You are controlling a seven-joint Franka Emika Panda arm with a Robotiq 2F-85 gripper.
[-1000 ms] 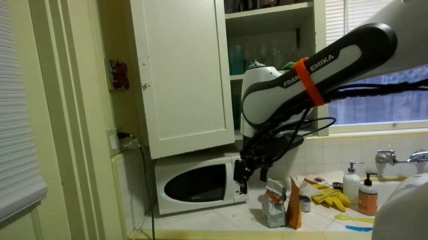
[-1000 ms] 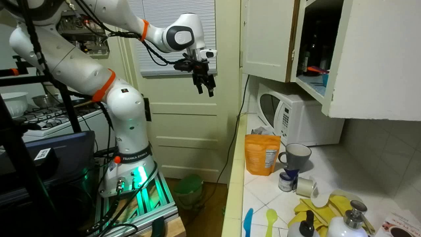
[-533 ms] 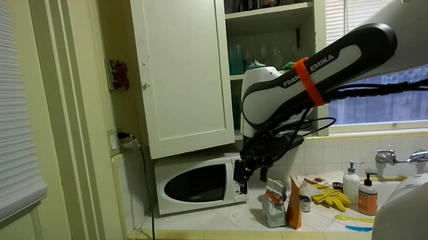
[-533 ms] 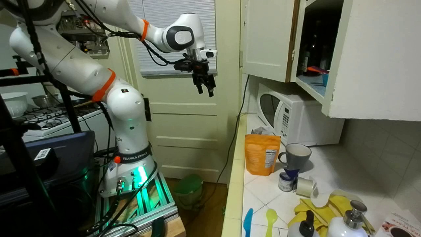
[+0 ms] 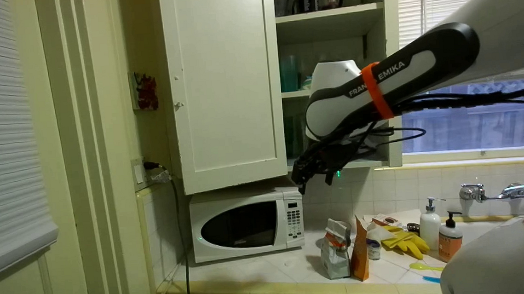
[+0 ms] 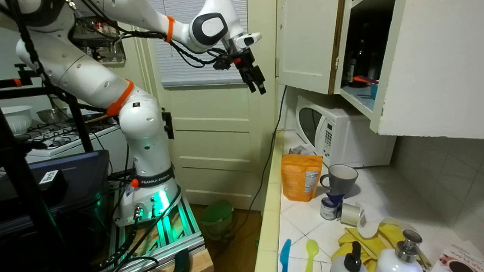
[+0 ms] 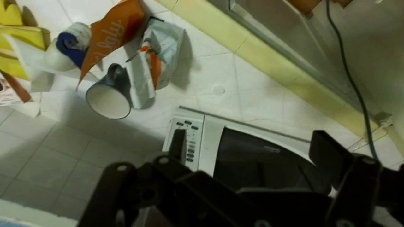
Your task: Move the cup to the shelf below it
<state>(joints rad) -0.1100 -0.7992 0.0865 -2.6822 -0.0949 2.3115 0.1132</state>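
A teal cup (image 5: 289,73) stands on the middle board of the white wall cupboard in an exterior view, partly behind the door edge. A dark grey mug stands on the counter (image 6: 341,179), also in the wrist view (image 7: 109,97); I cannot tell which cup is meant. The shelf, the cupboard's lowest board, shows in an exterior view (image 5: 371,163), in an exterior view (image 6: 359,99) and at the wrist view's lower left (image 7: 34,214). My gripper (image 5: 315,185) is open and empty, in front of the cupboard and above the counter, tilted, also seen in an exterior view (image 6: 257,90) and the wrist view (image 7: 249,140).
The open cupboard door (image 5: 227,85) hangs left of the shelves. A microwave (image 5: 246,224) stands below it. Bags (image 6: 301,177), a small can (image 6: 329,209), yellow gloves (image 6: 366,241) and soap bottles (image 5: 430,230) stand or lie on the counter. A blue cup (image 6: 374,91) is in the cupboard.
The arm is still at first, then my gripper rises and moves closer to the cupboard. It tilts from pointing nearly straight down to slanting forward. The objects stay where they are.
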